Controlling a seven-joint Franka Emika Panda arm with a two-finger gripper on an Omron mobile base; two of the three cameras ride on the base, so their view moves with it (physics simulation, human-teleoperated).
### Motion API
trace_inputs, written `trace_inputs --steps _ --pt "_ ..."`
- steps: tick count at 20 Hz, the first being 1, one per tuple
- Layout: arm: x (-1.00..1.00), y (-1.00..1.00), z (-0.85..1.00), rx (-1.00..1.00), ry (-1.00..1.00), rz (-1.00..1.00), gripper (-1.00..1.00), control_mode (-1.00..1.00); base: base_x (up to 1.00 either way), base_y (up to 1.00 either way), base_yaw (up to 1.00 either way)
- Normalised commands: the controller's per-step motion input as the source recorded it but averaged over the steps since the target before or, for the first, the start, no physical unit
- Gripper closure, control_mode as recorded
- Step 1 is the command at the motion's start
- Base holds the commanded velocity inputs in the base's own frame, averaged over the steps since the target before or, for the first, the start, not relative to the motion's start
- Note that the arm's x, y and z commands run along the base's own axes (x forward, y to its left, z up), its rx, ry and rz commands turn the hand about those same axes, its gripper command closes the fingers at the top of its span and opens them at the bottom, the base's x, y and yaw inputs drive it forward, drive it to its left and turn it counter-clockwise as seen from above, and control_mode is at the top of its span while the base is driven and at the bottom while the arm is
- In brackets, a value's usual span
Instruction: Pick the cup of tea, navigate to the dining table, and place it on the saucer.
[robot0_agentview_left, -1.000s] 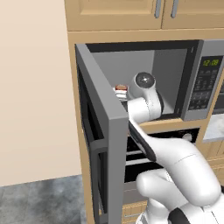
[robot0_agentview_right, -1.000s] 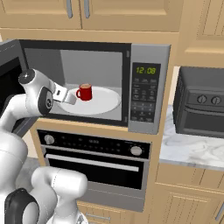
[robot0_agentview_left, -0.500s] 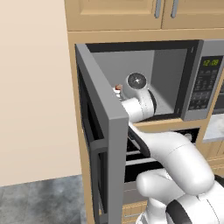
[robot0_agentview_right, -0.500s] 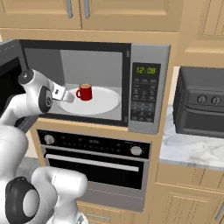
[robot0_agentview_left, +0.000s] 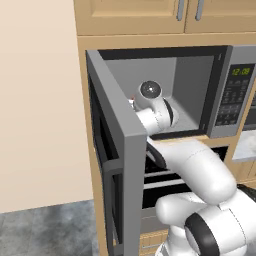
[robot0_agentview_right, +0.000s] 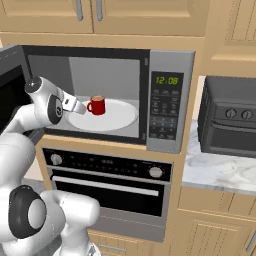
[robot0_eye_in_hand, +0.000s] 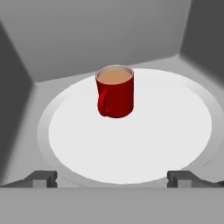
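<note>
Hand view looks straight at the cup of tea (robot0_eye_in_hand: 115, 92), a glossy red mug standing upright on the white turntable (robot0_eye_in_hand: 131, 148) inside the open microwave (robot0_agentview_right: 165, 100), its handle turned toward the camera's left. The gripper (robot0_eye_in_hand: 112, 178) stands with its jaws wide apart and empty, short of the cup. It looks rigid, slick and breakable, and full, so a level grasp across the body, clear of the handle, seems safest.

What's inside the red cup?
The cup of tea holds pale brown tea nearly to its rim. The tea hides the cup's bottom. It stands on the white turntable inside the microwave.
</note>
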Motion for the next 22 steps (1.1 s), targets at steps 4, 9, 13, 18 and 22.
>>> trace_inputs --steps 4,9,13,18,22 --pt "0.29 0.03 -0.03 0.00 0.00 -0.01 -1.00 -1.00 0.00 0.00 0.00" --pt "0.21 0.04 0.00 0.00 0.00 -0.01 -1.00 -1.00 0.00 0.00 0.00" --pt "0.24 0.03 0.00 -0.01 0.00 -0.03 -1.00 -1.00 0.00 0.00 0.00" --pt "0.29 0.00 0.00 0.00 0.00 0.00 -1.00 -1.00 0.00 0.00 0.00" --pt "0.26 0.00 -0.03 0.00 0.00 0.00 -1.00 -1.00 0.00 0.00 0.00"
